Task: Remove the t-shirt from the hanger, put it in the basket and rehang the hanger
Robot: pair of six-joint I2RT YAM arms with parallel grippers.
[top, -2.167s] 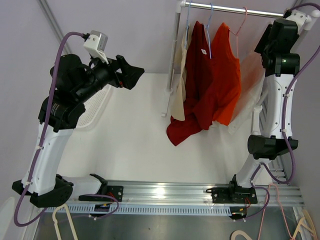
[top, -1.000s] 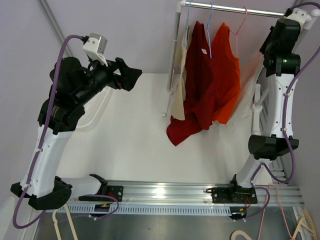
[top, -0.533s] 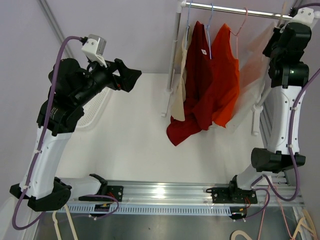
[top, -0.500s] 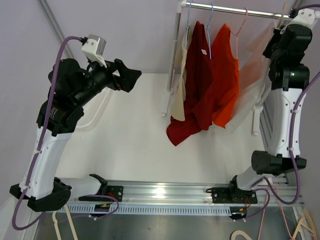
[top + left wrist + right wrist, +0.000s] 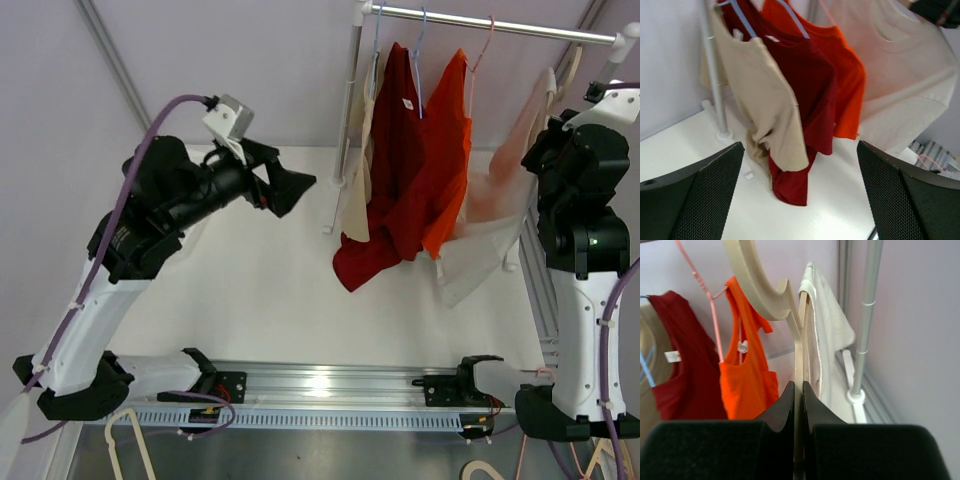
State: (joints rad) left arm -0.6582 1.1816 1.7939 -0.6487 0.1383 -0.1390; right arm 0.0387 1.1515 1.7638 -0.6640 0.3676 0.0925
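T-shirt (image 5: 900, 85) over white table (image 5: 260, 290), lilac walls (image 5: 250, 60)

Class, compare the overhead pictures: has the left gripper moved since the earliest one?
Yes. The left gripper has shifted right, closer to the rack post.

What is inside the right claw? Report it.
The right claw pinches a cream hanger carrying a white t-shirt. The hanger's lower part is hidden by the claw.

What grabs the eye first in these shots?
The dark red t-shirt and orange top beside it, hanging from the rail at top centre. At the far right, the right tool is shut on a cream hanger carrying a pale t-shirt; the left tool, open, faces the clothes.
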